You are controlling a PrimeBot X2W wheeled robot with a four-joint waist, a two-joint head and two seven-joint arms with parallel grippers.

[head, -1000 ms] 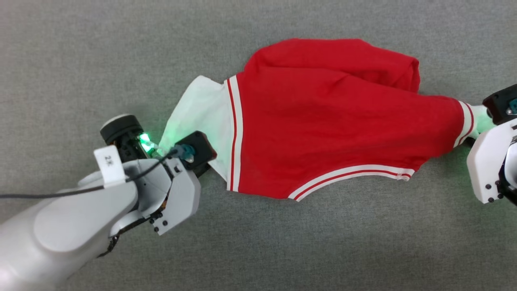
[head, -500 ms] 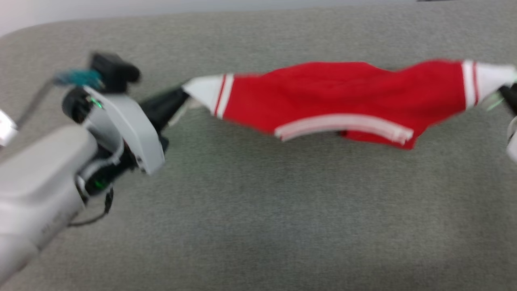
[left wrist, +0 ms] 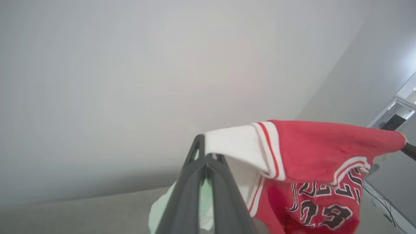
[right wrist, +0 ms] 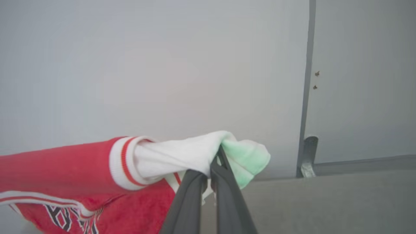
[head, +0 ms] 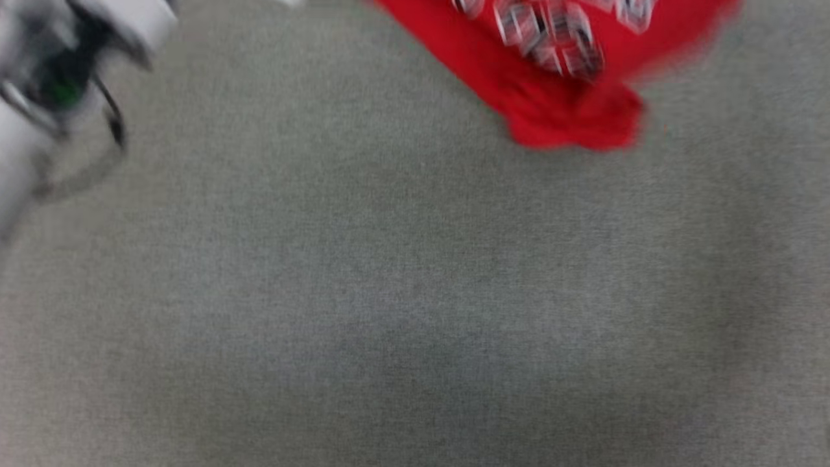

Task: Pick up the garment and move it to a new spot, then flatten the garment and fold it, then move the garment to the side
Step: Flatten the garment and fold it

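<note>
One garment hangs between left claw and right claw, sleeves pinched.

I read the garment as bright red, its sleeve end white, edged by a red-and-white striped band. Black figures outlined in white sit at the lower right of the left wrist view. The fingers of the left gripper are dark grey, the surface is flecked grey, and the wall is pale grey.
</note>
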